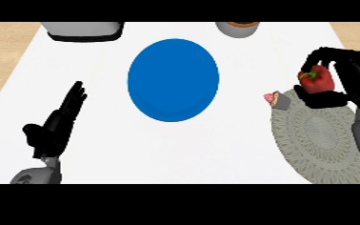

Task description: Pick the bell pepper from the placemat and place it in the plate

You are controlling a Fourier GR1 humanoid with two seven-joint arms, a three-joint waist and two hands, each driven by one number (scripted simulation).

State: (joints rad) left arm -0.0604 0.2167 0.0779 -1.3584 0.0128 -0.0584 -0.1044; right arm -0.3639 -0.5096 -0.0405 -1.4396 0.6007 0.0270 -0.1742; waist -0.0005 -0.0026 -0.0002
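Observation:
A red bell pepper [318, 79] with a green stem sits inside my right hand [336, 78], whose black fingers and thumb curl round it at the right edge, above the far end of the grey round placemat [314, 140]. The blue plate [173, 79] lies at the counter's middle, well to the pepper's left and apart from it. My left hand [57, 124] rests open at the lower left, fingers straight and pointing up.
A small pink-topped cupcake [276, 98] lies at the placemat's far left rim, to the left of the pepper and a little below it. A grey appliance [83, 30] stands at the back left and a grey cup [237, 28] at the back, right of centre.

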